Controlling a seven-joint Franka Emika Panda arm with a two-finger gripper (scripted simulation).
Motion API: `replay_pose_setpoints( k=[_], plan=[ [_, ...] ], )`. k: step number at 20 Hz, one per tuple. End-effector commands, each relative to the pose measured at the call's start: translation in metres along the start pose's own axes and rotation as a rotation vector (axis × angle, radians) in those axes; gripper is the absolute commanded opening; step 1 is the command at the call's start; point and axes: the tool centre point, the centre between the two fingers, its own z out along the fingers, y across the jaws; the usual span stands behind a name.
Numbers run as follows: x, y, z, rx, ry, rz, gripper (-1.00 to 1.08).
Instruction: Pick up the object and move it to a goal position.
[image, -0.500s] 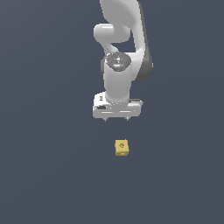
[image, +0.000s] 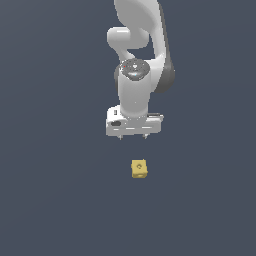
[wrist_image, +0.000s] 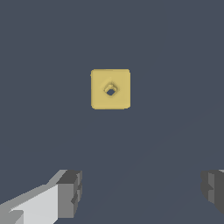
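The small yellow cube (image: 139, 169) with a small hole in its top face lies on the dark grey floor, alone. In the wrist view the cube (wrist_image: 110, 89) sits ahead of the fingers, not between them. My white gripper (image: 133, 136) hangs above and slightly behind the cube, pointing down, apart from it. Its jaws are wide open and hold nothing. The two dark fingertips (wrist_image: 70, 193) show far apart in the wrist view.
The white arm (image: 140, 60) rises behind the gripper. The flat dark grey floor (image: 60, 200) fills the rest of both views.
The gripper has moved slightly, staying above the cube. The cube has not moved.
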Motion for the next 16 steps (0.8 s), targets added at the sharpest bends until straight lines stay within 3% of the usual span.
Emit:
replay_pose_setpoints(
  k=[1, 8, 16],
  plan=[
    [0.001, 0.000, -0.001, 0.000, 0.002, -0.003, 1.00],
    [0.007, -0.001, 0.004, -0.001, 0.002, -0.004, 1.00],
    [0.034, -0.008, 0.026, -0.007, 0.004, -0.009, 1.00]
  ],
)
